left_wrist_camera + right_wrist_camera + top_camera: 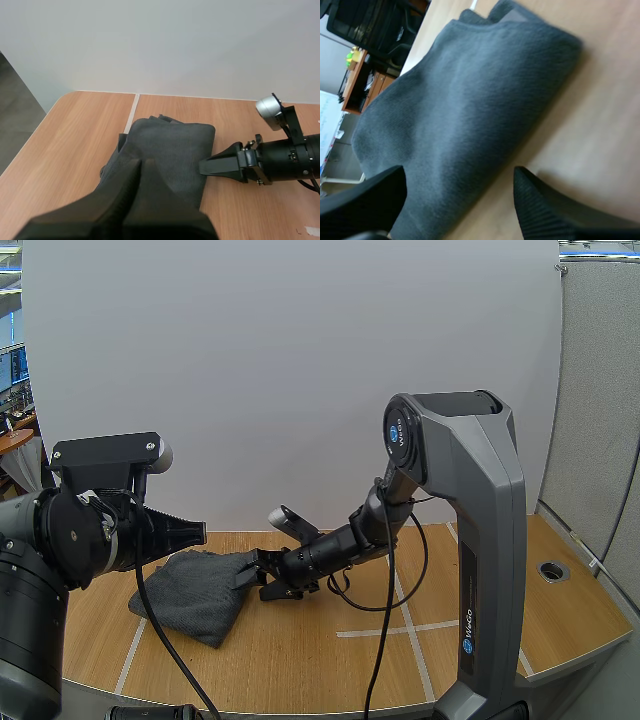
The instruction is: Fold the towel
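A dark grey towel (195, 592) lies folded into a thick pad on the left half of the wooden table (320, 660). My right gripper (256, 576) is low at the towel's right edge, open, one finger over the cloth and one over bare wood. In the right wrist view the towel (460, 100) spreads between and beyond the spread fingers of the right gripper (455, 202). My left gripper (190, 534) hovers above the towel's left part, shut on nothing. In the left wrist view the left gripper (143, 164) forms one dark wedge over the towel (172, 145), facing the right gripper (206, 166).
White tape lines (400, 626) cross the table to the right of the towel. A round cable hole (553, 570) sits near the right edge. The right arm's grey base column (485, 570) stands at the front right. A white wall closes the back.
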Tool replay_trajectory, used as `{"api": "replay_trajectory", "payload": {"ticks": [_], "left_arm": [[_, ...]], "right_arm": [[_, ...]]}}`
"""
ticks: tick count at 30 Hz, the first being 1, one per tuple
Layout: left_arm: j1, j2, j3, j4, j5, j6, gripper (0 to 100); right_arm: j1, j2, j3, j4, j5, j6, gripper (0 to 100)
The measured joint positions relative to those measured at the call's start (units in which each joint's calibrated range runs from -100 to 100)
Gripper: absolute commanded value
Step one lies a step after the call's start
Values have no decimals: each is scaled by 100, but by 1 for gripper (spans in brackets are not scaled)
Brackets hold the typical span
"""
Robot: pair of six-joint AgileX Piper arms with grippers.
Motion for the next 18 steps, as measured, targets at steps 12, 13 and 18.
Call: {"api": "replay_trajectory", "payload": {"ticks": [12,13,18], "left_arm": [[0,0,0,0,0,0,0],[0,0,0,0,0,0,0],[0,0,0,0,0,0,0]], "right_arm": [[401,44,-93,330,-533,0,100],[410,44,-93,364,-533,0,100],[436,57,-173,469,-628,0,100]]}}
